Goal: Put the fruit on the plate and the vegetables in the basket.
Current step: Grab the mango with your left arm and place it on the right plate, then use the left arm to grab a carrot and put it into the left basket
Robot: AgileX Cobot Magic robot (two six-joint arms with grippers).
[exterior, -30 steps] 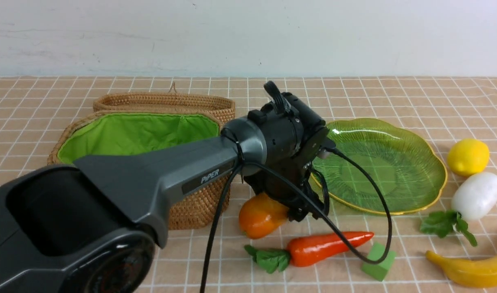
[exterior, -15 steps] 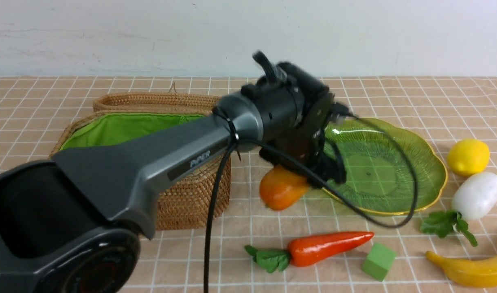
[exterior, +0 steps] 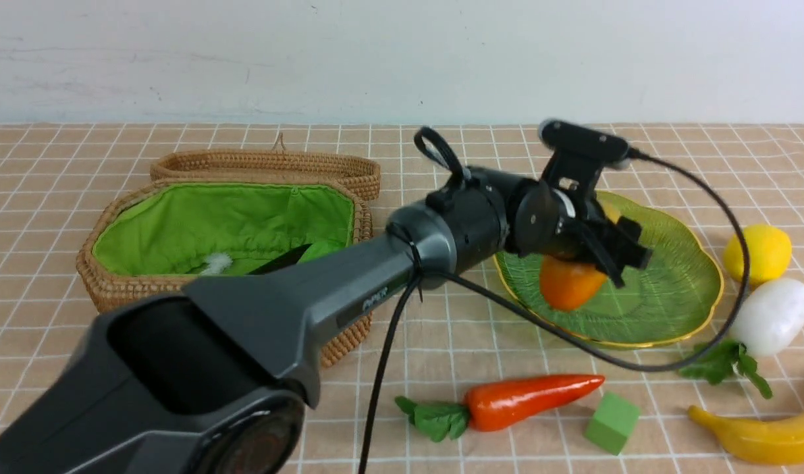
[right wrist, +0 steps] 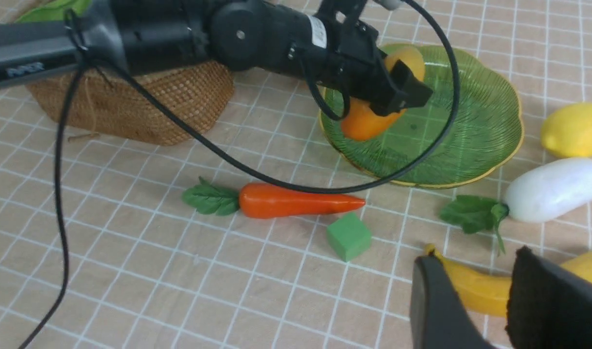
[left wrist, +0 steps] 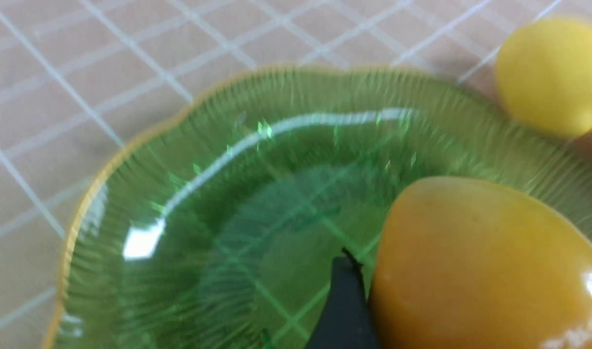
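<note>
The glossy, orange-yellow oval mango (exterior: 571, 284) is pinched between the left jaws (exterior: 612, 253), over the near left part of the ribbed green glass plate (exterior: 678, 289) with its scalloped gold rim. The right jaws (right wrist: 487, 300) stand spread, holding nothing. Left of the plate, smooth cloth lines the woven wicker basket (exterior: 122, 288); a slick, tapered carrot (exterior: 527, 400) lies on the gridded counter (exterior: 349, 421).

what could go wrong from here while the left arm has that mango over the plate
The mango might roll or slide if let go at a tilt, since the glass plate looks smooth and curved. The left arm's looping cable hangs across the plate's near side and could snag its rim. A later reach for the lemon could bump the white radish right beside it.
</note>
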